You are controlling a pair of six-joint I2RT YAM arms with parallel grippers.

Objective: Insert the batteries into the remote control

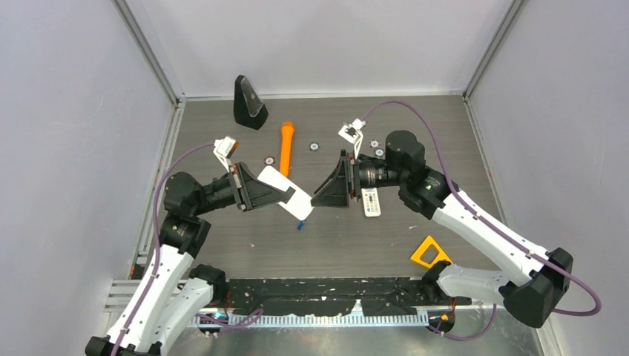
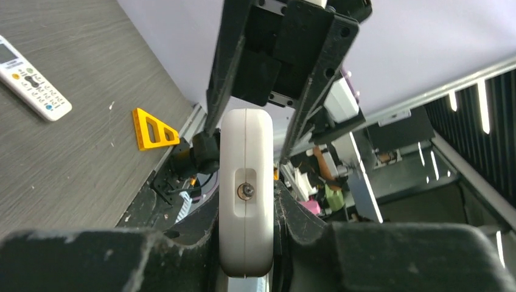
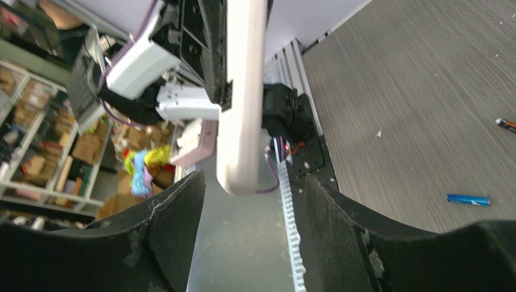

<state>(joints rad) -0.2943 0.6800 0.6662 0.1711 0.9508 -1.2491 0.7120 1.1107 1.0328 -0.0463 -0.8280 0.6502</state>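
My left gripper is shut on a white remote control, holding it off the table with its free end pointing right. The left wrist view shows the remote edge-on between my fingers, a small round metal contact in a recess on its edge. My right gripper faces it, open. Its fingertips straddle the remote's end without touching it. A blue battery lies on the table under the remote, and shows in the right wrist view. A dark battery lies farther off at the frame edge.
A second white remote with buttons lies under the right arm. An orange cylinder, a black wedge-shaped stand and small round discs sit toward the back. A yellow triangle lies near the front right.
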